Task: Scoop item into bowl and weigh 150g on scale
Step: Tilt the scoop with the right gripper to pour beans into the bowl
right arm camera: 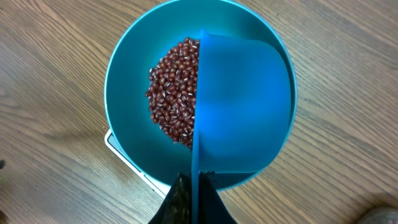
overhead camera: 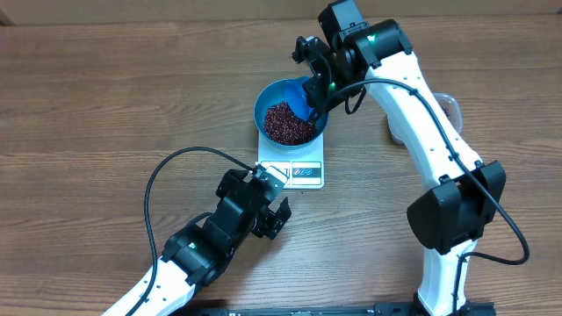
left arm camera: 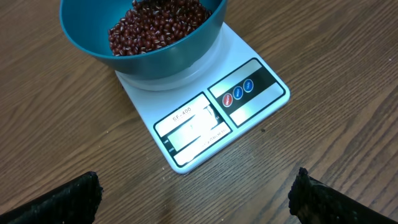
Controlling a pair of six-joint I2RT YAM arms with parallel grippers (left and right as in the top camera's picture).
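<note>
On the scale [overhead camera: 303, 173]: teal bowl [overhead camera: 266, 98] sits on the platform, overhanging it.
Beans [overhead camera: 285, 123]: red-brown heap inside the bowl, above the scale.
Right end effector [right arm camera: 191, 198]: pressed together on the handle of a blue scoop [right arm camera: 245, 102], held over the bowl's side away from the scale's display.
Left end effector [left arm camera: 194, 190]: fingers spread wide, empty, above the wooden surface [overhead camera: 105, 105] just beyond the scale's display edge.

The bowl [overhead camera: 266, 98] sat on the rear part of the scale [overhead camera: 294, 173], with the beans [overhead camera: 288, 123] heaped inside it and the scoop [overhead camera: 316, 98] above its right half. The left gripper [overhead camera: 279, 195] stood just in front of the scale's display edge, apart from it; the tub [overhead camera: 450, 107] lay well to the right of the bowl.
</note>
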